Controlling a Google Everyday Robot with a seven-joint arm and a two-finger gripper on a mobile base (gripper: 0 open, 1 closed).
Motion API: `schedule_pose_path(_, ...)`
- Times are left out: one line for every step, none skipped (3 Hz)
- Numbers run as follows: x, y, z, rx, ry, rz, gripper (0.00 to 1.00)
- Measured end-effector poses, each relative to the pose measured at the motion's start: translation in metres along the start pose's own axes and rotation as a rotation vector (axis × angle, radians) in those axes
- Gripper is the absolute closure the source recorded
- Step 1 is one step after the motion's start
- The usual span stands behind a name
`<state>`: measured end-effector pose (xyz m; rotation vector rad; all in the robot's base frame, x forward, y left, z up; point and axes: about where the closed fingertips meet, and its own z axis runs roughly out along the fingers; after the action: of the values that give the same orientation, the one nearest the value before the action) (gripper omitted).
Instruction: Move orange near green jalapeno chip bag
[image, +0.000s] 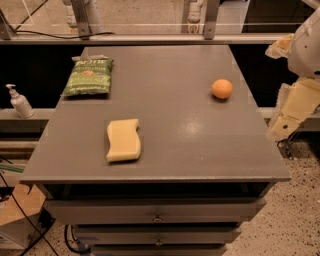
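Note:
The orange (222, 89) is a small round fruit on the right side of the grey table top (190, 140). The green jalapeno chip bag (88, 76) lies flat at the far left of the table, well apart from the orange. My arm's pale parts hang off the table's right edge, and my gripper (283, 124) is there, to the right of the orange, above table-top level and touching nothing.
A pale yellow wavy-edged sponge (123, 140) lies at the front left of the table. A soap dispenser bottle (20, 102) stands on a ledge to the left. Drawers (157, 217) are below the table top. A rail with posts runs behind the table.

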<state>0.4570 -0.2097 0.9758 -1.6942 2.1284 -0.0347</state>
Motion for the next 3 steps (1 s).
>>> schedule_pose_path(-0.005, -0.029, 0.025, 0.021, -0.073, 0.021, 0.00)
schedule_pose_path(-0.006, -0.033, 0.031, 0.023, -0.083, 0.025, 0.00)
schedule_pose_path(-0.009, -0.043, 0.038, 0.028, -0.115, 0.050, 0.00)
